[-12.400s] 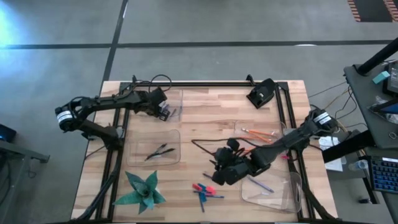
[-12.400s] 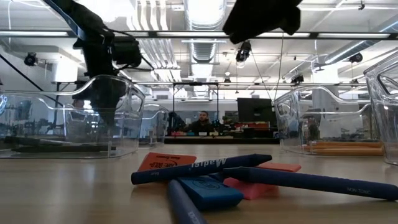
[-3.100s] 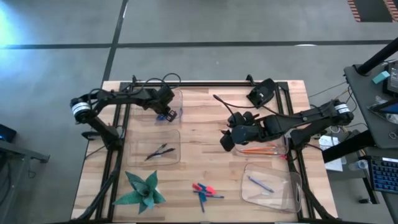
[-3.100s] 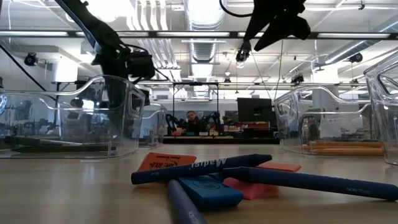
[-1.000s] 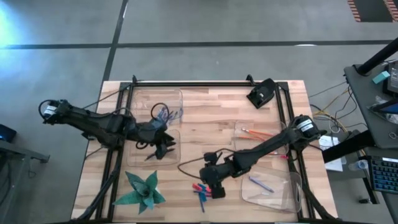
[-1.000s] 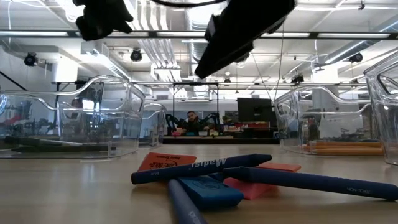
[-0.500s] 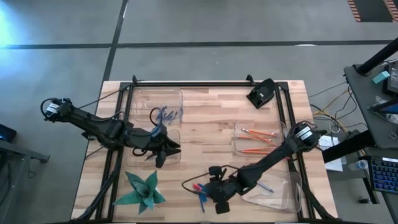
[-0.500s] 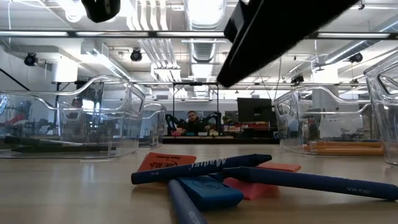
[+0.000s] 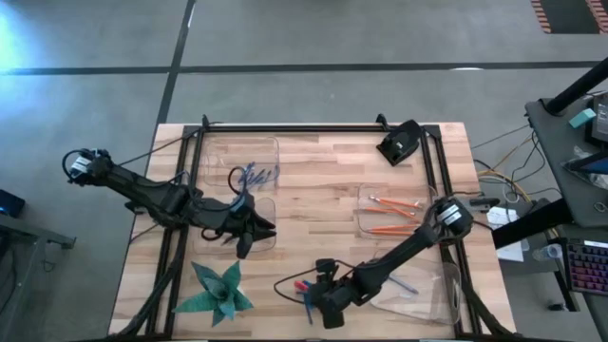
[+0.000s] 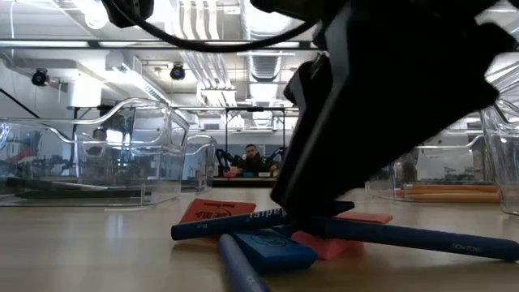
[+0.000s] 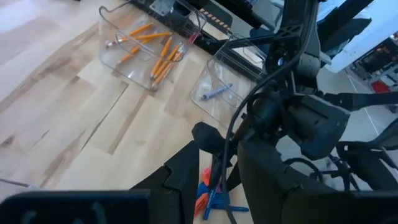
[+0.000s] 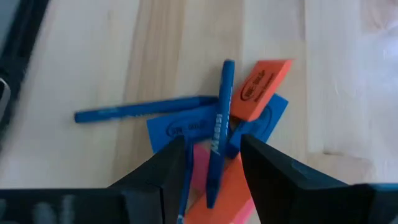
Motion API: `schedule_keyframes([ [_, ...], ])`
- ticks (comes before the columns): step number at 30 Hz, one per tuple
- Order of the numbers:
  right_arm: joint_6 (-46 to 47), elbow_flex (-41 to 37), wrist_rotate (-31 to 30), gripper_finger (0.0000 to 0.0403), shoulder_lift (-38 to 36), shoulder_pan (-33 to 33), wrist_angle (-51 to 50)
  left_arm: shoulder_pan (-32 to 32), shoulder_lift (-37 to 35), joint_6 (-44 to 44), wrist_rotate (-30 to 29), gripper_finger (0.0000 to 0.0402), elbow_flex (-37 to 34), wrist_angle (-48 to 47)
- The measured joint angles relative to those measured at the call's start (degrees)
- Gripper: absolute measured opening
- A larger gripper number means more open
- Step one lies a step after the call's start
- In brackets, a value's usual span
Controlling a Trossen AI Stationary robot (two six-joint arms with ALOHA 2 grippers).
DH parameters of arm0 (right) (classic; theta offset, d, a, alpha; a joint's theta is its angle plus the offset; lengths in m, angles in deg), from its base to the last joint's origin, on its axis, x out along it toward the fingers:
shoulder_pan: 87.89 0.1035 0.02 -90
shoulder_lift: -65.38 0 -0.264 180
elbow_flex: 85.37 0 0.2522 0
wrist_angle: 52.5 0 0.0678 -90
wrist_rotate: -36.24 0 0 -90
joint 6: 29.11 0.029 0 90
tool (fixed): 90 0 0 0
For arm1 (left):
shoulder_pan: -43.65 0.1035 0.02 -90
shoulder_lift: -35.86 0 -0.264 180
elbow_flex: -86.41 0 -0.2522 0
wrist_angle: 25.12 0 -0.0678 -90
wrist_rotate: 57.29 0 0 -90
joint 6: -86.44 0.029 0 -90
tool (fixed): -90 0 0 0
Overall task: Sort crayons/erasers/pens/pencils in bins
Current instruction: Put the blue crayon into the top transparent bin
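Note:
Near the table's front edge lies a pile: a blue crayon, a second blue crayon, an orange eraser and a blue eraser. My right gripper is low over the pile, open, with one finger on each side of the first crayon. My left gripper hangs open above the near left bin. The far left bin holds blue crayons. The far right bin holds orange pencils. My right gripper comes at the pile from above, its fingers along the blue crayon's near end. A gap shows on both sides of the crayon. I cannot tell whether the fingertips touch the erasers underneath.
The near right bin holds a blue pen. A green folded paper plant stands at the near left. A black block sits at the far edge. Bare wood lies in the table's middle.
My right gripper has gone toward the table's near edge and down onto the pile, and now fills much of the low view. My left gripper has risen and moved from the far left bin to above the near left bin. The pile has not moved.

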Motion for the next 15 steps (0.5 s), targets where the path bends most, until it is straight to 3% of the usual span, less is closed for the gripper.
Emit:
schedule_keyframes([
  [7, -1.3, 0.3, -0.4, 0.0130, 0.6, -0.1, -0.5, 0.0, 0.0, 0.0, 0.0, 0.0096, -0.1, 0.0],
  [15, -3.5, 0.2, -0.4, 0.0081, 0.7, -0.1, -0.5, 0.1, 0.0, 0.5, 0.0, 0.0096, -0.1, 0.0],
])
